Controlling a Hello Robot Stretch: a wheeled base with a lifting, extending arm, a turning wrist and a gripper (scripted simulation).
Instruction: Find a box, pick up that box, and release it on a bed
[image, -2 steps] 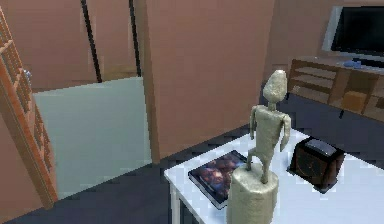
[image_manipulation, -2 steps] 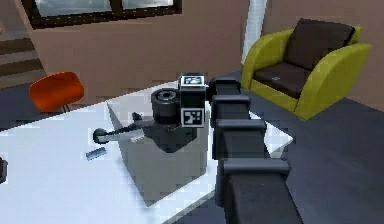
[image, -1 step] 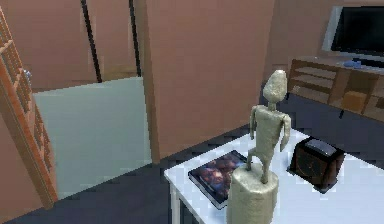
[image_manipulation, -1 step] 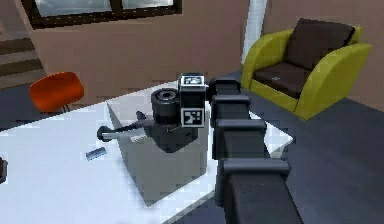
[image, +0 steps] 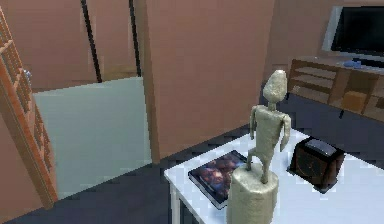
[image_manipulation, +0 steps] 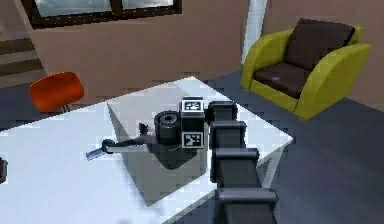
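Statue (image: 266, 132) and book (image: 218, 172) crowd the table (image: 322, 208).

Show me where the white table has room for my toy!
In the arm side view, the table is bare left of the grey box, toward the orange chair, and in a strip right of the arm. Crowded: around the box, by the gripper. Forward view: statue, book and dark case bunch together.

No words or numbers can be read.
The two white squares (image_manipulation: 191, 105) at the far end of the arm (image_manipulation: 240, 170) bear black block marks, not letters. The flat magazine-like thing (image: 220, 172) on the white table (image: 345, 205), at eight o'clock from the statue (image: 265, 130), has a dark picture cover with illegible print.
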